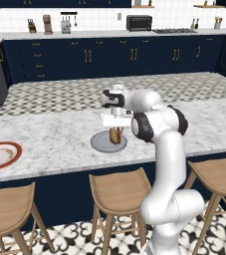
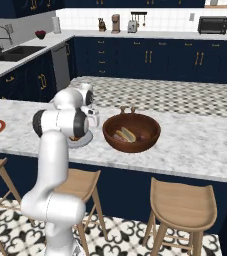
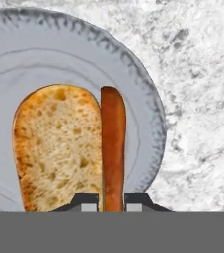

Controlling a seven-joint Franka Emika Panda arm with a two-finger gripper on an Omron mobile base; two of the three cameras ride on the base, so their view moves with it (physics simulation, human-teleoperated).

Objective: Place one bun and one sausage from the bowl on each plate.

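Observation:
My gripper [image 3: 111,200] is shut on a reddish-brown sausage [image 3: 113,143], which hangs down over the grey plate [image 3: 59,54]. A toasted bun [image 3: 56,143] lies on that plate, right beside the sausage. From the left base view the gripper [image 1: 115,130] points down just above the grey plate [image 1: 98,143] near the middle of the marble counter. The white plate with the orange-red rim [image 1: 0,154] sits bare at the counter's left end. The dark wooden bowl [image 2: 130,146] stands right of the grey plate and holds another bun [image 2: 128,134] and a sausage [image 2: 119,136].
Wooden stools [image 1: 118,189] line the counter's near edge below the plates. The grey plate [image 2: 85,141] is mostly hidden behind my arm in the right base view. Bare marble stretches between the two plates.

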